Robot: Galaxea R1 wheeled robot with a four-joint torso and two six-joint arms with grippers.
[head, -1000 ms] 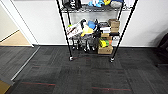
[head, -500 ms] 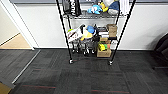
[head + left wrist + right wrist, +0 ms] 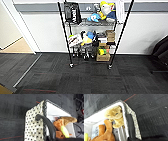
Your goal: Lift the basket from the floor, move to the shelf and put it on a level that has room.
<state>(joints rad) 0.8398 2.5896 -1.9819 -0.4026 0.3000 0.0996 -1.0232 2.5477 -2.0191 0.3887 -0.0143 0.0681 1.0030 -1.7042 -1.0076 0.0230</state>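
The shelf (image 3: 64, 35), a black wire rack on small casters, stands straight ahead against the white wall on the dark grey carpet floor (image 3: 87, 80). The tiers I see are crowded with plush toys, boxes and a black bag; its posts run past the picture's upper edge. The basket (image 3: 33, 129), cream-and-dark checker weave with a pale lining, hangs above the carpet. Its dark loop handle (image 3: 47, 124) runs into my left gripper (image 3: 50, 139). On the other end of the basket (image 3: 134, 119), my right gripper (image 3: 132, 139) is shut on the other handle (image 3: 130, 126). Plush toys (image 3: 114, 115) lie inside.
Tan wooden flooring (image 3: 20, 46) opens through a doorway at the left. A dark chair-like object (image 3: 161, 52) stands at the right, close to the wall. A thin red line (image 3: 37, 90) crosses the carpet near me. Open carpet lies between me and the rack.
The whole head picture has shifted: the rack sits lower in view, so I see more of its upper part.
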